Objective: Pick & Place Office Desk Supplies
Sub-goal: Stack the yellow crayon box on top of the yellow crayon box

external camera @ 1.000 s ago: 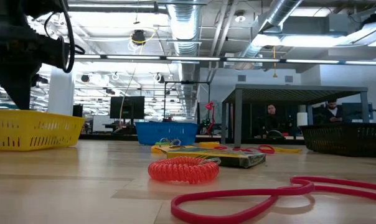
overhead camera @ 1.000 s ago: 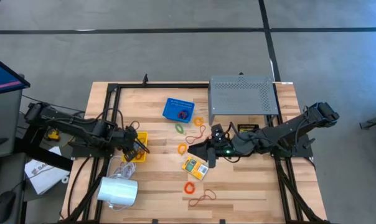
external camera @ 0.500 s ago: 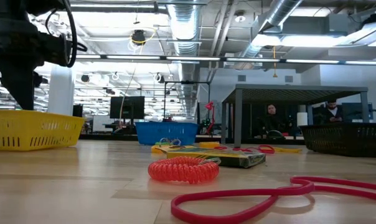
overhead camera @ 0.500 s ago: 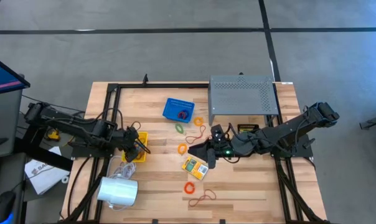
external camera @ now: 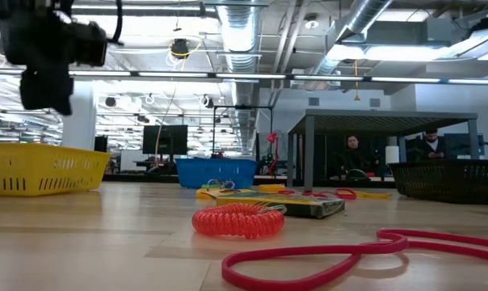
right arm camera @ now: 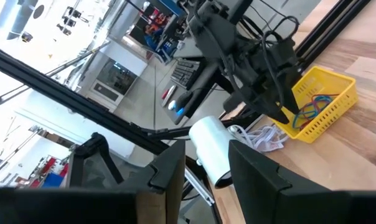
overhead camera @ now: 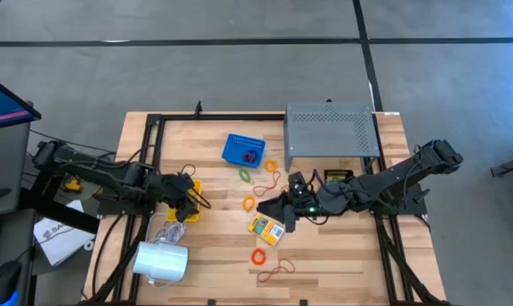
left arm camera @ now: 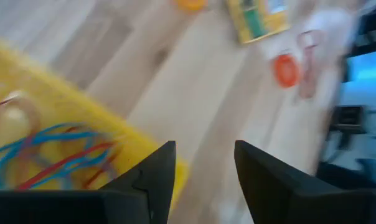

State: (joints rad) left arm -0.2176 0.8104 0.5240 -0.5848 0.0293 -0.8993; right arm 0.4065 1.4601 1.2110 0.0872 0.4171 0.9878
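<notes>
Inside yellow basket [left arm camera: 63, 118], blurred rubber bands [left arm camera: 57, 155]

3 baskets: yellow basket [overhead camera: 186, 202], blue basket [overhead camera: 243, 149], black basket. 1 crayon box [overhead camera: 266, 229]. 1 white cylinder [overhead camera: 161, 261]. 1 grey shelf [overhead camera: 329, 130].

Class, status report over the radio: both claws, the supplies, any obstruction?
Left claw open, empty, above yellow basket. Right claw open, empty, beside crayon box. Rubber bands loose on table. No obstruction seen.
</notes>
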